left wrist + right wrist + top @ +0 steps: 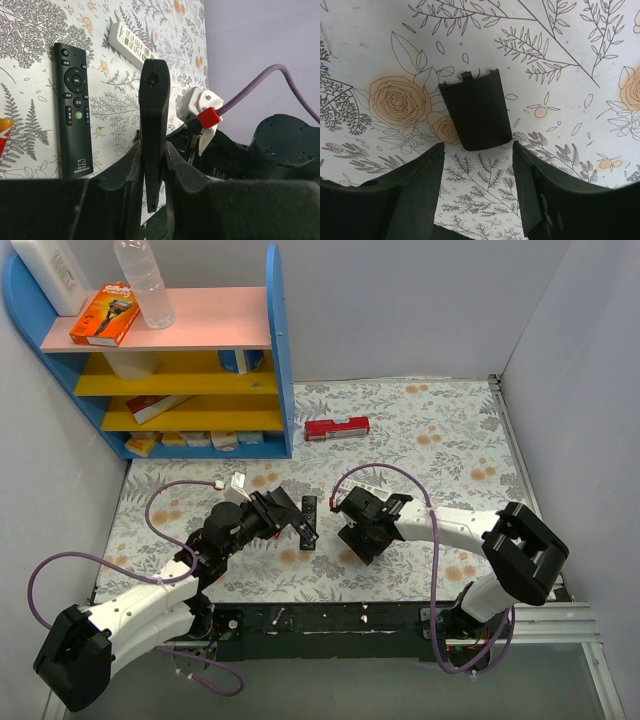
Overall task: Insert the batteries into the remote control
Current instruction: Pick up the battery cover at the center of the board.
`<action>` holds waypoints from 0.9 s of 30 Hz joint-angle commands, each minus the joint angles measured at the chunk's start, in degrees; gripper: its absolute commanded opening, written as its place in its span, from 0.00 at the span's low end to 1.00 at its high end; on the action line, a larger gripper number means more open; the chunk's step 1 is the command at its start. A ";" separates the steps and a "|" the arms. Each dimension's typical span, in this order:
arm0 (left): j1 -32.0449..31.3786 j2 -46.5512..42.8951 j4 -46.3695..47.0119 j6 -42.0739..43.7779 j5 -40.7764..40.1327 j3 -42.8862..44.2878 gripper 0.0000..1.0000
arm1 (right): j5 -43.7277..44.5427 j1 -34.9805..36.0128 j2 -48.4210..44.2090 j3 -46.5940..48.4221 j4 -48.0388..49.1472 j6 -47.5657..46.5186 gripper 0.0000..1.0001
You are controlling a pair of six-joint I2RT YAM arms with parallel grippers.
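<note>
My left gripper (pixel 152 152) is shut on the plain black remote control (pixel 154 110) and holds it on edge above the table; in the top view the gripper (pixel 296 526) sits near the table's middle. Its black back cover (pixel 476 115) lies flat on the floral table, just ahead of my right gripper (pixel 477 150), which is open and empty over it. In the top view the right gripper (pixel 353 536) hides the cover. No loose battery cells can be made out. A red flat pack (pixel 337 428) lies further back.
A slimmer black remote with buttons (pixel 75 110) lies on the table between the grippers (pixel 309 512). A white remote (pixel 132 45) lies beyond it. A blue shelf unit (pixel 280 360) stands at the back left. Walls close in the sides.
</note>
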 commanded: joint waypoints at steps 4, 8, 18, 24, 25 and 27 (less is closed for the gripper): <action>0.36 -2.22 -1.50 1.50 0.42 1.44 0.00 | 0.70 -0.45 3.98 1.59 2.06 -3.92 0.63; 0.36 -2.31 -1.24 1.24 0.51 1.09 0.00 | -1.33 -0.45 6.00 2.12 2.23 -5.42 0.61; 0.36 -0.99 0.52 0.10 1.12 0.65 0.00 | -4.50 -0.97 8.03 2.99 1.45 -7.35 0.50; 0.36 0.59 2.54 -0.69 1.39 0.29 0.00 | -4.14 -1.76 8.99 3.26 1.97 -7.44 0.51; 0.36 0.85 2.72 -0.78 1.47 0.21 0.00 | -4.32 -1.85 9.08 3.35 2.15 -7.18 0.51; 0.36 1.56 3.51 -1.31 1.47 0.03 0.00 | -4.49 -2.12 9.43 3.52 2.41 -6.48 0.52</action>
